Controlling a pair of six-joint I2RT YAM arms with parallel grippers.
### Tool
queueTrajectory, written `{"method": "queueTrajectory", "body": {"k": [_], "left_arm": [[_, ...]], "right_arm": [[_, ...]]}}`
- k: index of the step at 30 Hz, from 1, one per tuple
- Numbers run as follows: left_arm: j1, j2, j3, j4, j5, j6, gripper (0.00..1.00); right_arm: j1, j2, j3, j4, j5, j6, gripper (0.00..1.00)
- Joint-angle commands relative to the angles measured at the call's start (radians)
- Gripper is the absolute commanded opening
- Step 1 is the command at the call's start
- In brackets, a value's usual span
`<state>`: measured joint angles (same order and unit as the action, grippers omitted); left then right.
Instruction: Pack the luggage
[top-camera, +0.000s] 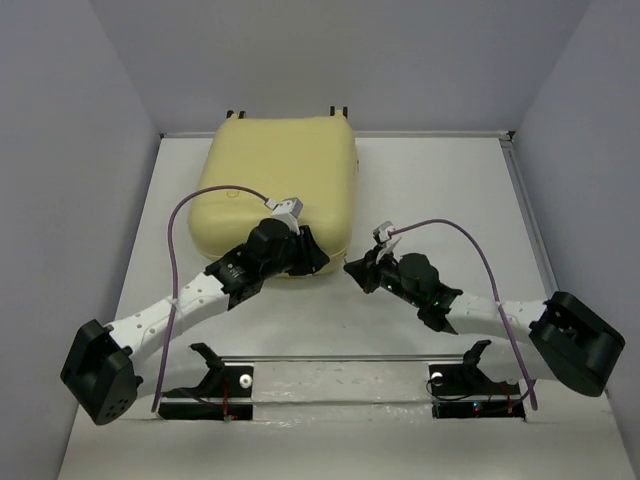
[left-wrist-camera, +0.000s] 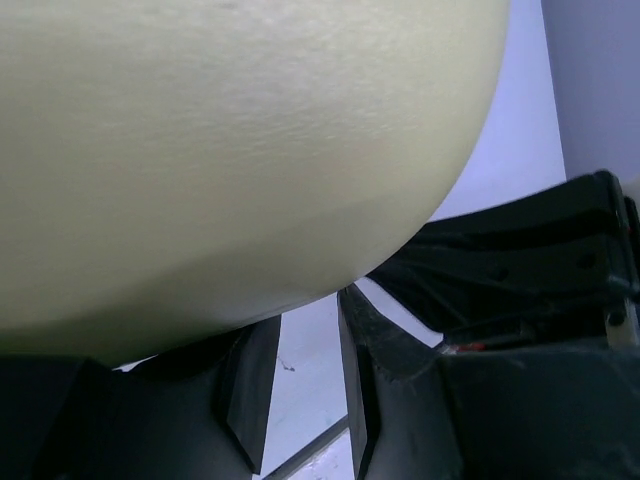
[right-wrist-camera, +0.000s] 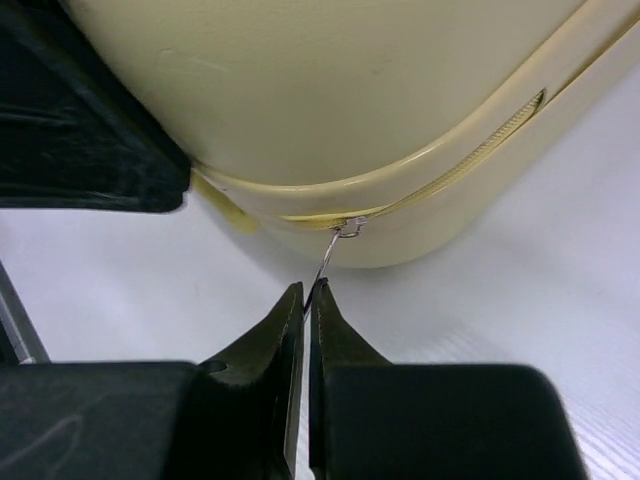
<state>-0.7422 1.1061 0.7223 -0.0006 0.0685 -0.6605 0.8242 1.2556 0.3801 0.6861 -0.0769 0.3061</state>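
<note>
The luggage (top-camera: 280, 170) is a pale yellow hard-shell suitcase lying closed at the back left of the table. It fills the left wrist view (left-wrist-camera: 230, 150) and the top of the right wrist view (right-wrist-camera: 350, 90). My left gripper (top-camera: 310, 255) rests at its near right corner, jaws apart and empty (left-wrist-camera: 300, 400), with the shell just above the fingers. My right gripper (top-camera: 352, 268) sits just right of that corner, shut (right-wrist-camera: 307, 292) on the thin metal zipper pull (right-wrist-camera: 330, 255) hanging from the zip seam.
The black bases of my two arms sit along the near edge. Grey walls close in the white table (top-camera: 450, 190) on the left, right and back. Purple cables (top-camera: 180, 260) loop above both arms.
</note>
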Motion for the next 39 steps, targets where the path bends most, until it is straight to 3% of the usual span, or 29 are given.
{"method": "queueTrajectory", "body": {"k": [1, 6, 11, 17, 19, 21, 23, 24, 27, 29, 33, 39], "left_arm": [[0.044, 0.099, 0.129, 0.209, -0.125, 0.042, 0.42], [0.046, 0.165, 0.23, 0.171, -0.102, 0.064, 0.42], [0.055, 0.129, 0.241, 0.113, -0.11, 0.082, 0.42], [0.056, -0.135, -0.009, 0.083, -0.208, 0.024, 0.44], [0.058, -0.23, -0.132, 0.071, -0.223, -0.031, 0.44], [0.061, -0.287, -0.223, 0.074, -0.248, -0.103, 0.44], [0.067, -0.362, -0.342, 0.073, -0.301, -0.157, 0.46], [0.076, -0.388, -0.371, 0.079, -0.309, -0.186, 0.55], [0.13, -0.446, -0.44, 0.151, -0.291, -0.237, 0.76], [0.164, -0.402, -0.439, 0.169, -0.289, -0.237, 0.8], [0.295, -0.257, -0.429, 0.322, -0.142, -0.234, 0.81], [0.323, -0.146, -0.437, 0.479, -0.13, -0.266, 0.81]], "right_arm": [[0.262, 0.013, 0.063, -0.095, 0.031, 0.071, 0.07], [0.369, 0.175, 0.238, -0.124, 0.225, 0.093, 0.07], [0.356, 0.107, 0.177, -0.161, 0.321, 0.125, 0.07], [0.271, -0.028, 0.063, -0.229, 0.29, 0.139, 0.07], [0.167, -0.056, 0.059, -0.266, 0.222, 0.128, 0.07], [0.052, -0.064, 0.068, -0.267, 0.137, 0.116, 0.14], [0.012, -0.062, 0.103, -0.278, 0.123, 0.076, 0.26], [-0.008, -0.05, 0.121, -0.29, 0.103, 0.058, 0.41], [-0.066, 0.017, 0.199, -0.307, 0.088, -0.005, 0.56], [-0.106, 0.065, 0.238, -0.304, 0.018, -0.053, 0.58], [-0.149, 0.156, 0.313, -0.287, -0.032, -0.137, 0.59], [-0.212, 0.254, 0.384, -0.24, -0.138, -0.203, 0.61]]}}
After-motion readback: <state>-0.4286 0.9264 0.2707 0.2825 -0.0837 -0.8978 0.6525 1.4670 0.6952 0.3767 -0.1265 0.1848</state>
